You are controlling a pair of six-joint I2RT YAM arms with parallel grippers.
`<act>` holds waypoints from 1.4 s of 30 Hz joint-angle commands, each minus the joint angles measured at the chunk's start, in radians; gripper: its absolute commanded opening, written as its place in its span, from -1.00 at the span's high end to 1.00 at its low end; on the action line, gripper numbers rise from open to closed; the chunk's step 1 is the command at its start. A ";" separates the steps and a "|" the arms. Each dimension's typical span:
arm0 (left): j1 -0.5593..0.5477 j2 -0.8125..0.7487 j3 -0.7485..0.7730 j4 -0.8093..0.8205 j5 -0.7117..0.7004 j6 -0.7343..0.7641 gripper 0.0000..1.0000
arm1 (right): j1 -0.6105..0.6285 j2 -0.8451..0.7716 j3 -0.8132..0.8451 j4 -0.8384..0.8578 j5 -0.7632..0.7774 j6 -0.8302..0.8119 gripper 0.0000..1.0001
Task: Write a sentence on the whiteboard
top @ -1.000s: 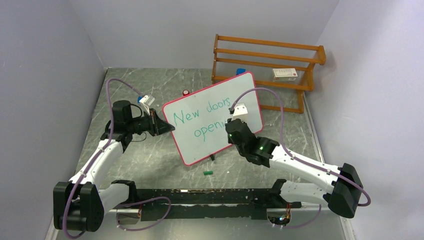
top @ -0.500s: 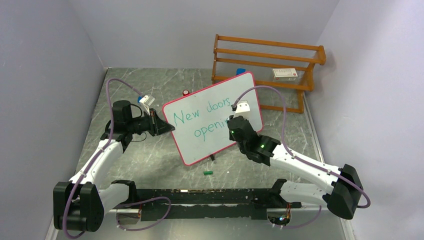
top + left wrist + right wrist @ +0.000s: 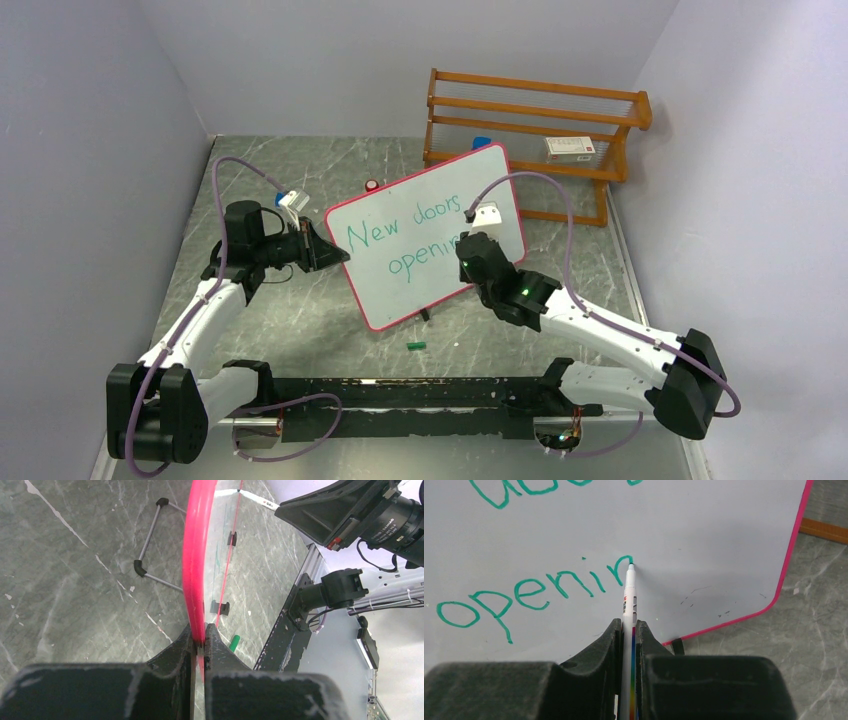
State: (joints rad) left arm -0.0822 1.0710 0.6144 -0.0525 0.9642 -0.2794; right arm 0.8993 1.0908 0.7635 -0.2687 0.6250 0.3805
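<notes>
Loose items, grey marble table
Wooden rack, one o'clock, holding white box; red cap, eleven o'clock; green cap, six o'clock.

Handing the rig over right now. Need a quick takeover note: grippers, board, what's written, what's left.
Left gripper: shut on the pink rim of the whiteboard, steadying it where it stands propped.
Right gripper: shut on the marker, tip touching the board.
Done: the sentence reads "New doors", then "openi" plus a half-drawn n, in green.
Left: finish the n. The word looks headed for "opening", so probably a g. The small green cap lies in front of the board, likely for recapping.
</notes>
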 commanded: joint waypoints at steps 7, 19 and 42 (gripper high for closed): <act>0.002 0.015 0.015 -0.047 -0.077 0.040 0.90 | -0.009 -0.008 -0.036 -0.048 -0.030 0.039 1.00; 0.003 0.017 0.015 -0.047 -0.076 0.040 0.90 | -0.011 -0.077 -0.036 -0.039 0.006 0.020 1.00; 0.002 0.015 0.015 -0.048 -0.076 0.041 0.90 | -0.069 -0.046 -0.031 0.056 -0.023 -0.033 1.00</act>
State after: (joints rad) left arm -0.0822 1.0710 0.6144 -0.0532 0.9638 -0.2760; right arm 0.8474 1.0367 0.7277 -0.2504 0.6090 0.3634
